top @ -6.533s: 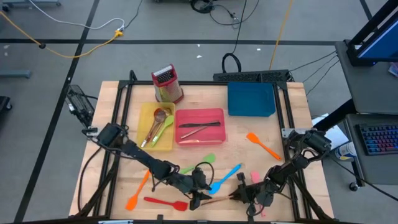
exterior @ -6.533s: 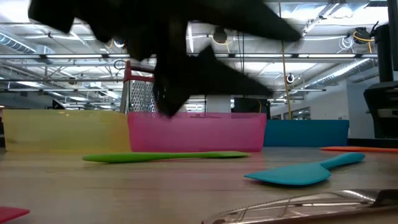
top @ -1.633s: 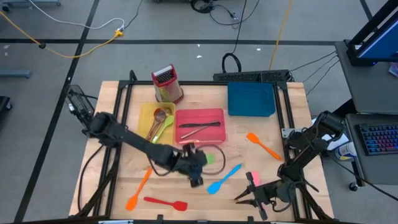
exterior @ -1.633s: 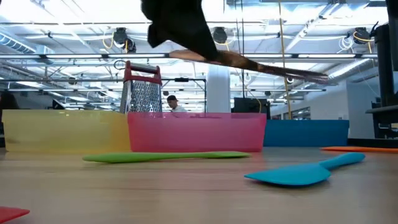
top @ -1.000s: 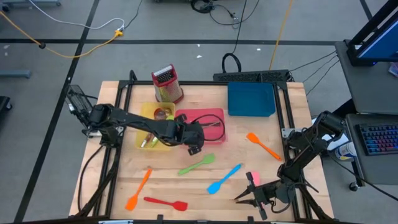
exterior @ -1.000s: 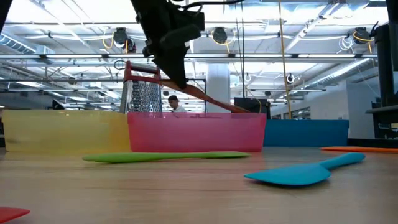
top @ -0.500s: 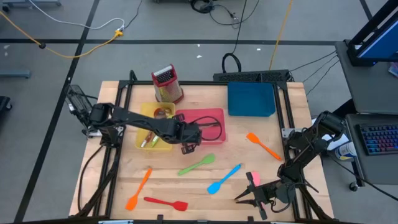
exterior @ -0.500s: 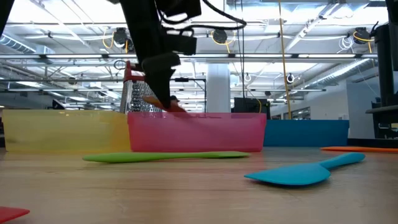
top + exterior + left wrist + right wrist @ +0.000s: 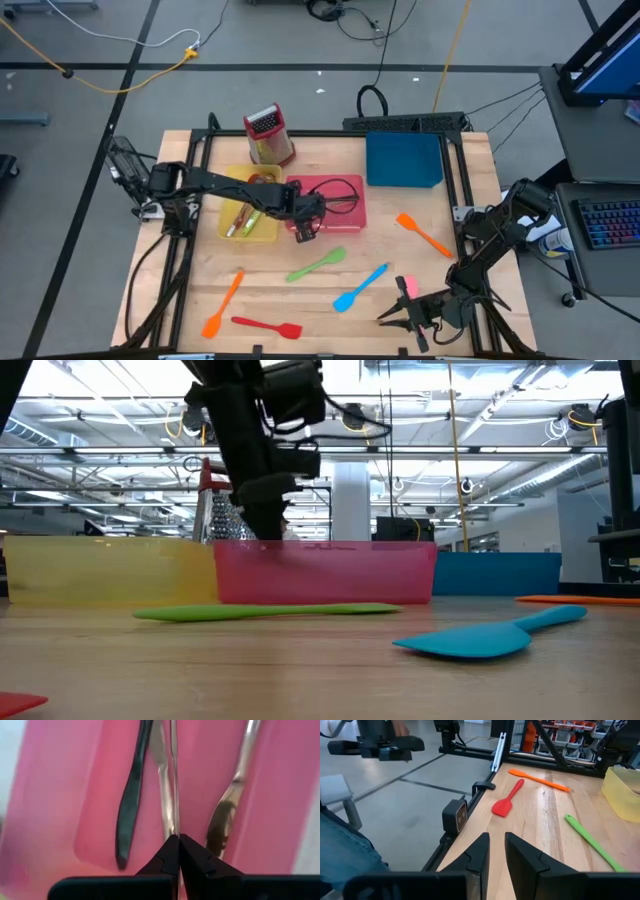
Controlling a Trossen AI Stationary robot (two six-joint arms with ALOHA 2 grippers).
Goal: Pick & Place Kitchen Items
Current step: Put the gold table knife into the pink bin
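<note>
My left gripper (image 9: 303, 228) reaches down into the pink tray (image 9: 342, 222) at its near left part, shut on a thin copper-coloured utensil (image 9: 175, 790). A dark utensil (image 9: 131, 795) and a table knife lie flat on the tray floor beside it. My right gripper (image 9: 400, 320) waits at the table's near right edge, open, with nothing between its fingers (image 9: 479, 851). On the bare wood lie a green spatula (image 9: 318, 264), a blue one (image 9: 361, 287), a pink one (image 9: 409, 288), two orange ones (image 9: 423, 234) (image 9: 224, 304) and a red one (image 9: 268, 326). My left gripper pinches the near end (image 9: 174, 826) of the thin utensil between its two fingertips. The fingers slant down from the table's near left side and lie along the utensil. The utensil runs away from the fingers down inside the pink tray, next to the other cutlery.
A yellow tray (image 9: 262, 232) holding utensils sits left of the pink one, with a red-topped grater (image 9: 268, 135) behind it. A blue tray (image 9: 403, 160) stands at the far right. The low view shows the pink tray's wall (image 9: 330, 575) behind the green spatula (image 9: 265, 612).
My left gripper, still shut, has come down from above the pink tray's rim into the tray, moving a little toward the table's left. The copper-coloured utensil, slanting above the rim a second ago, has sunk behind the tray wall. The pink tray has shifted slightly rightward.
</note>
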